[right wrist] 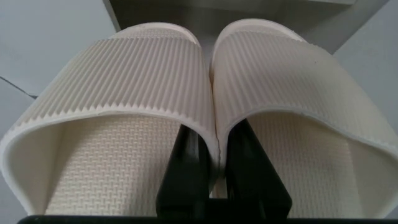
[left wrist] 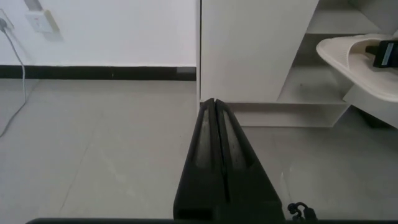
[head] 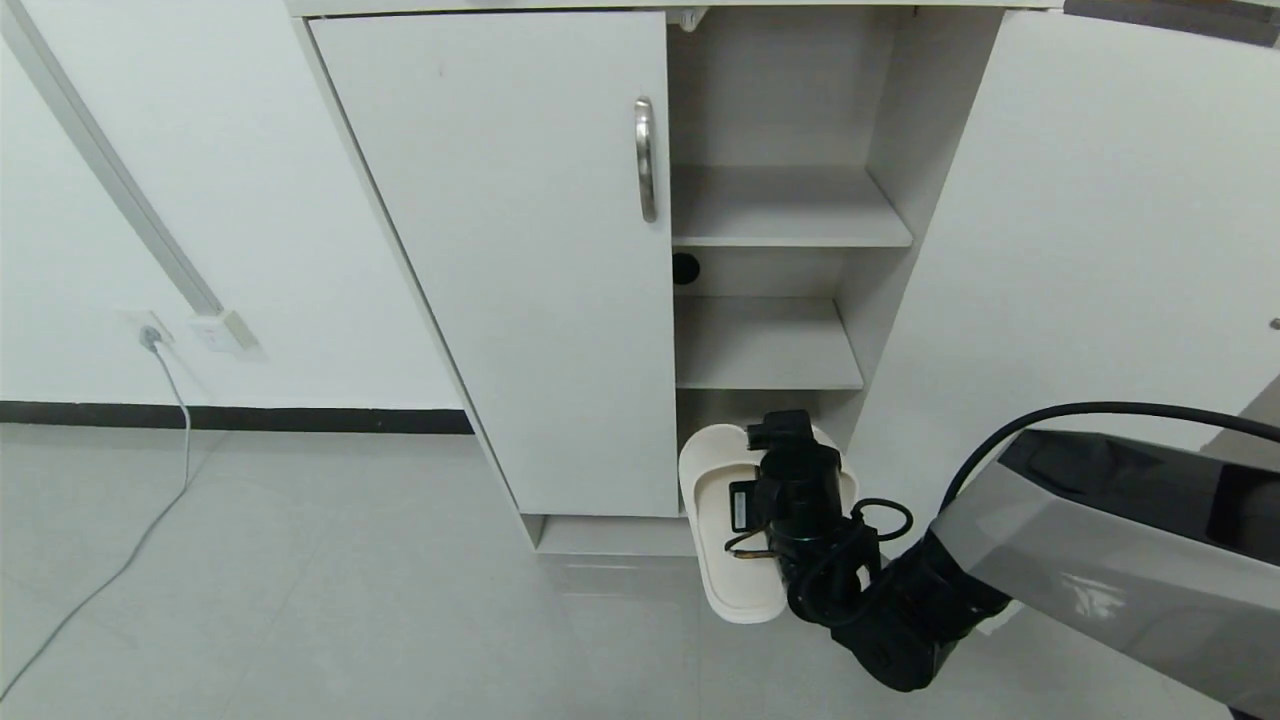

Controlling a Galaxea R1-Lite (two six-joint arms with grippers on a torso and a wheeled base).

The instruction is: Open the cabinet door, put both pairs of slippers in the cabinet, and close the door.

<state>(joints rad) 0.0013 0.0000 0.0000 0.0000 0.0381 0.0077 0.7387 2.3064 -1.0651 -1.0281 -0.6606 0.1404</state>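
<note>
A pair of cream slippers (head: 712, 520) hangs at the foot of the white cabinet (head: 520, 260), toes pointing into the lowest compartment. My right gripper (head: 790, 475) is shut on the pair. In the right wrist view its fingers (right wrist: 186, 165) pinch the two inner strap edges of the slippers (right wrist: 124, 106) together. The cabinet's right door (head: 1100, 230) stands swung open; the left door with its metal handle (head: 646, 160) is closed. Two bare shelves (head: 780, 210) show inside. My left gripper (left wrist: 215, 107) is shut on nothing, low over the floor, facing the cabinet base (left wrist: 258, 56) and the slippers (left wrist: 348, 59).
A wall socket (head: 150, 335) with a grey cable trailing over the floor sits at the left. A black skirting strip (head: 230, 418) runs along the wall. A dark round hole (head: 686, 268) shows in the cabinet's back. Grey tiled floor (head: 350, 620) lies open in front.
</note>
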